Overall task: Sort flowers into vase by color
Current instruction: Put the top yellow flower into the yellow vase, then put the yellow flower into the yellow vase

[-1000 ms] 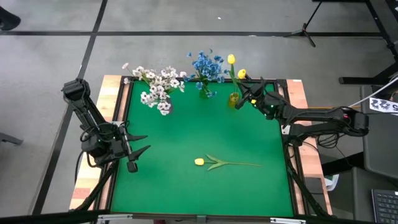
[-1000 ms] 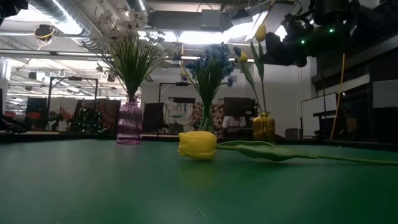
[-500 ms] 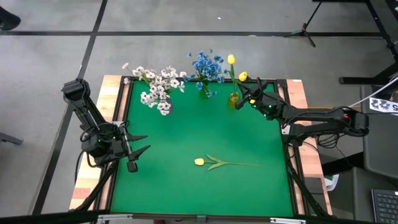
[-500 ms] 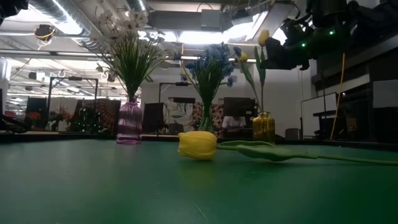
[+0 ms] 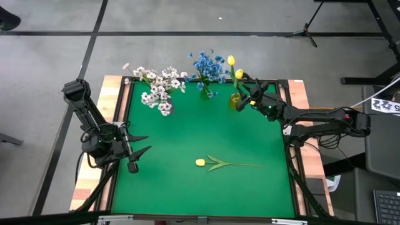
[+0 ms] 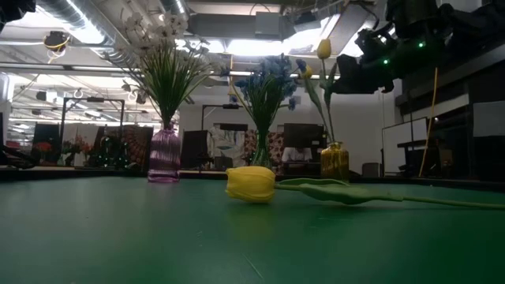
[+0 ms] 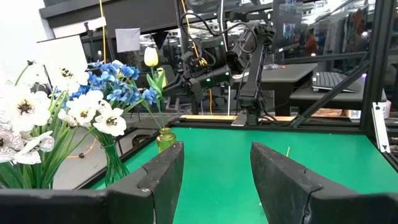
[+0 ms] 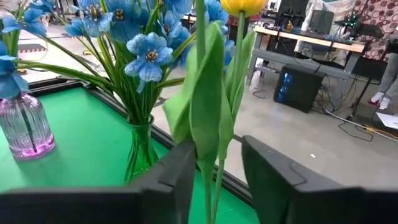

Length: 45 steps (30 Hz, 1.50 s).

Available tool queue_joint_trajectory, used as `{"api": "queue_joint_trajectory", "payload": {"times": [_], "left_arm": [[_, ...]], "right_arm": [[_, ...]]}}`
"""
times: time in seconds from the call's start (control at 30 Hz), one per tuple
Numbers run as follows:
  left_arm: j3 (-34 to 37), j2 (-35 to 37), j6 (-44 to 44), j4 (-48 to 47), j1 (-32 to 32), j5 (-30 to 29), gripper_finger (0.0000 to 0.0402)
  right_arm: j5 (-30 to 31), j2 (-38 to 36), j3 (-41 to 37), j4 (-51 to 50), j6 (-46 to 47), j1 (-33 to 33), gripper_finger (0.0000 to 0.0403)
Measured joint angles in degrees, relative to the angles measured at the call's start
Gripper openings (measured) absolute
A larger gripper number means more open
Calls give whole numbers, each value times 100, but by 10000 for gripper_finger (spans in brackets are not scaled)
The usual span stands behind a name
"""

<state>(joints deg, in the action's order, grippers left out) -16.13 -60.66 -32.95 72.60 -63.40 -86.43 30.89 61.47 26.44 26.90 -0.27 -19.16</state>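
Observation:
A yellow vase (image 5: pixel 234 100) at the table's far right holds two yellow tulips (image 5: pixel 231 60), (image 5: pixel 239 74). My right gripper (image 8: pixel 219 168) is open beside that vase, its fingers on either side of one tulip's stem and leaf (image 8: pixel 208 124). A third yellow tulip (image 5: pixel 200 162) lies flat mid-table, its stem (image 5: pixel 240 165) pointing right. White flowers (image 5: pixel 159 87) stand in a purple vase (image 6: pixel 164 154) and blue flowers (image 5: pixel 206 65) in a green vase (image 6: pixel 260 154). My left gripper (image 5: pixel 149 143) waits open near the left edge. My right gripper's fingers come level from the table's right, across the upright tulip stem well above the vase. The leaf (image 8: pixel 200 149) runs close along the inner side of one finger (image 8: pixel 180 177). I cannot tell whether it touches. The stem's lower end stands in the yellow vase.
The three vases stand in a row along the far edge of the green mat (image 5: pixel 187 194). A raised black frame and wooden border (image 5: pixel 115 94) surround the mat. The mat's near half is bare except for the lying tulip.
The tulip between my right gripper's fingers has swung: its bud has moved a little toward the table's left and it leans a little more that way in the yellow vase. The lying tulip and my left gripper have kept still.

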Motion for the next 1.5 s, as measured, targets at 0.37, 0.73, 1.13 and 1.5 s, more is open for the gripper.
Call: {"api": "queue_joint_trajectory", "payload": {"times": [0.37,0.73,1.13,1.5], "left_arm": [[1,0,0,2,-1,-9,182],[1,0,71,1,-1,-20,182],[0,-1,115,0,0,-22,182],[1,0,140,-2,0,-21,182]], "right_arm": [[-210,-448,2,-16,-303,0,174],[-2593,-1296,2,-305,-327,39,175],[-2330,-766,4,-663,24,2527,175],[-234,1298,930,-894,136,4453,175]]}}
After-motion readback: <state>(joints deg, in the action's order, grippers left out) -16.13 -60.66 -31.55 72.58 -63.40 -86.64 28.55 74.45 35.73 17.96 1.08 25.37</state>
